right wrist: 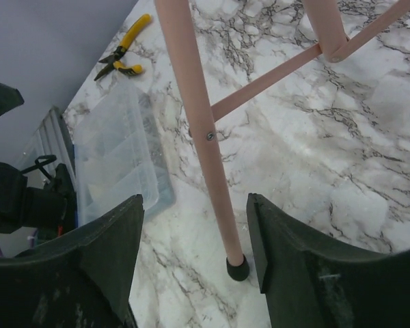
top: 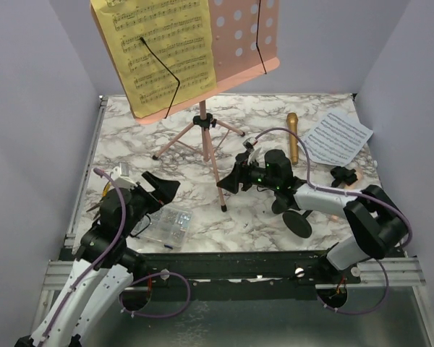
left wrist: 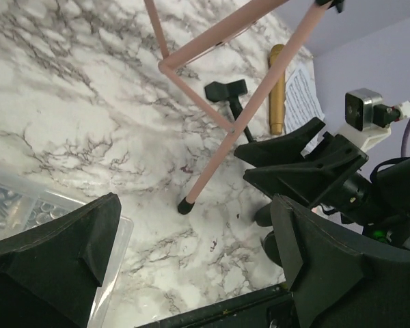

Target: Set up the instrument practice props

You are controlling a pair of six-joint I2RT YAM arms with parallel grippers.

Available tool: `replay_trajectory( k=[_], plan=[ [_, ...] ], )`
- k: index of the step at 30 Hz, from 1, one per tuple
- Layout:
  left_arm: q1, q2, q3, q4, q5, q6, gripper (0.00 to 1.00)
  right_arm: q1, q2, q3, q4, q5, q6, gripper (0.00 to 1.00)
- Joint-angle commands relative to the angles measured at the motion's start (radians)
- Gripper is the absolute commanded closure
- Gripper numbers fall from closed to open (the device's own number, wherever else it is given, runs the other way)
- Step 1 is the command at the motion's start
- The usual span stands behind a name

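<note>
Music rack: smooth pink tube, likely painted metal; tabletop: marble-look, slight sheen; screw box: clear plastic.

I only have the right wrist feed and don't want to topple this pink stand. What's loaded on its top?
Observer: A yellow sheet-music page rests on the pink rack.
Operator: Where's the gold microphone?
Observer: The gold microphone lies flat at the far right, beside the white sheet-music page.
Operator: Is the left arm near this leg?
Observer: The left gripper is open near the clear box, apart from the leg.
</note>
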Motion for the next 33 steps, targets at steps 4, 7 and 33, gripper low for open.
replay_trajectory(
  k=[4,7,33],
  plan=[
    [-0.001,0.116,-0.123,0.237,0.108,-0.156,0.01,0.014,0.137,0.041,0.204,-0.014,0.012,0.42],
    [0.004,0.217,-0.162,0.359,0.166,-0.204,0.01,0.02,0.167,0.036,0.246,-0.009,-0.002,0.47],
    [0.465,1.181,0.222,0.829,0.437,-0.184,0.03,0.171,0.541,0.079,0.488,0.149,0.047,0.99]
  ],
)
